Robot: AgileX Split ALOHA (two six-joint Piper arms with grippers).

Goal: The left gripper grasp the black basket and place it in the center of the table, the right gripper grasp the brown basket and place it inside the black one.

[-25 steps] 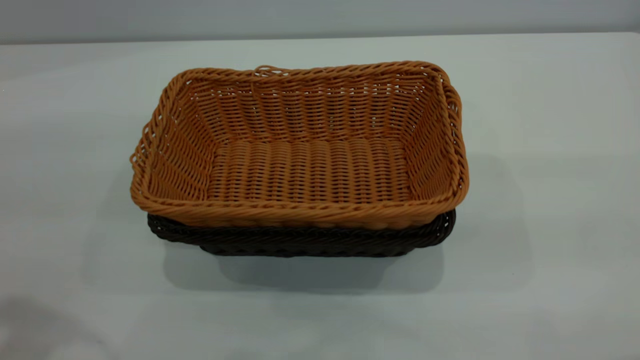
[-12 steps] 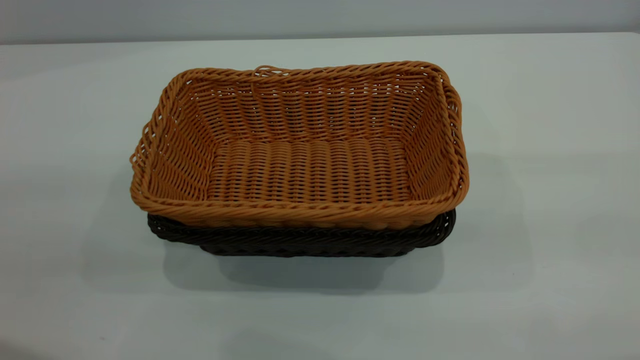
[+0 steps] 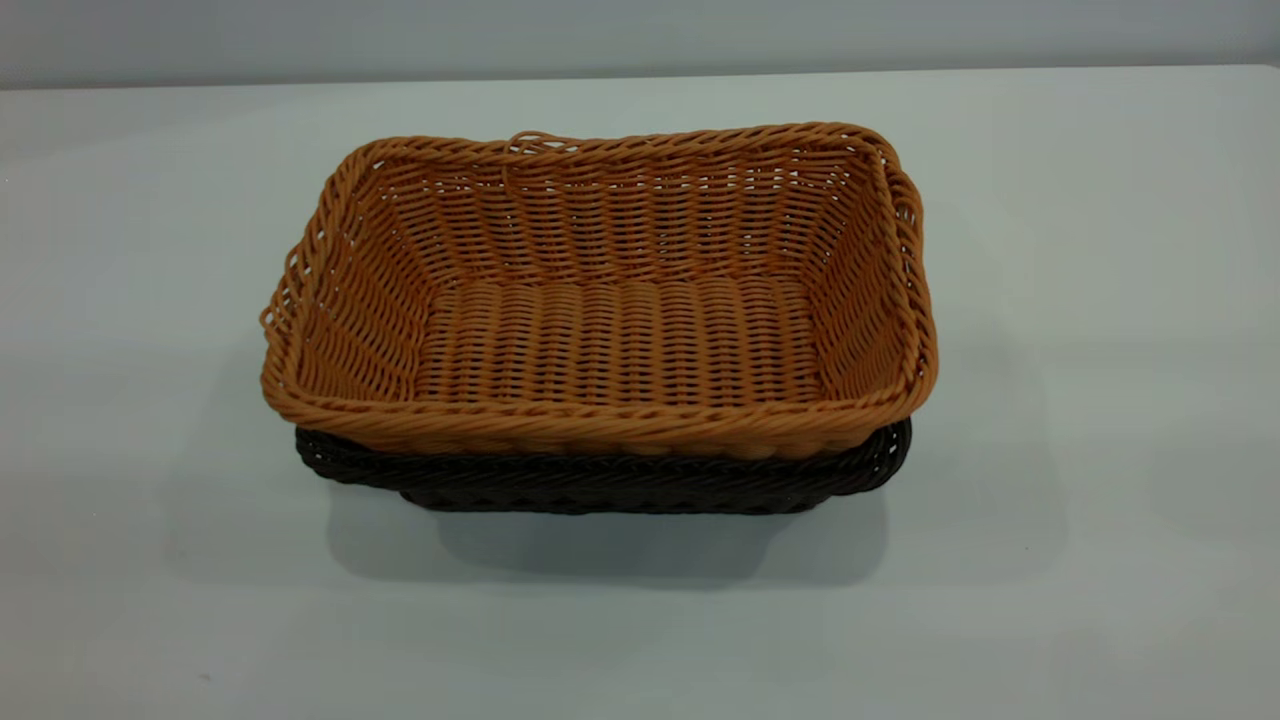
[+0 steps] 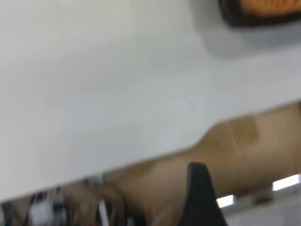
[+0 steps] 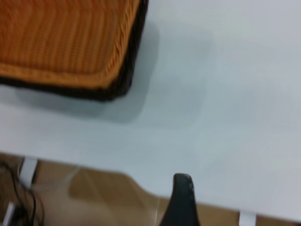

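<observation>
Two baskets, one stack, and the table is the big pale white stage under it all, its far edge running straight across the back. The stack sits about midway between the left and right edges, well clear of every edge on show.

On top, the brown basket: orange-tan wicker, opening up, sitting level, nested down inside the black basket. Its braided rim rides just above the dark one. Only a band of the black basket shows, its rim and a strip of wall along the near side, curling out at the near right corner. There's a loose loop of strand poking up on the brown basket's far rim.

Over to the left wrist view: the left gripper hangs out past the table's edge, with tan floor behind it. Just one dark tip is visible, so I can't tell whether it's spread or pressed together. It's holding nothing that can be seen, and a corner of the black basket with a sliver of the brown one sits well apart from it.

Right wrist view, same story: the right gripper hangs at the table's edge, grip can't be told, and the brown basket rimmed by the black one lies well away.
</observation>
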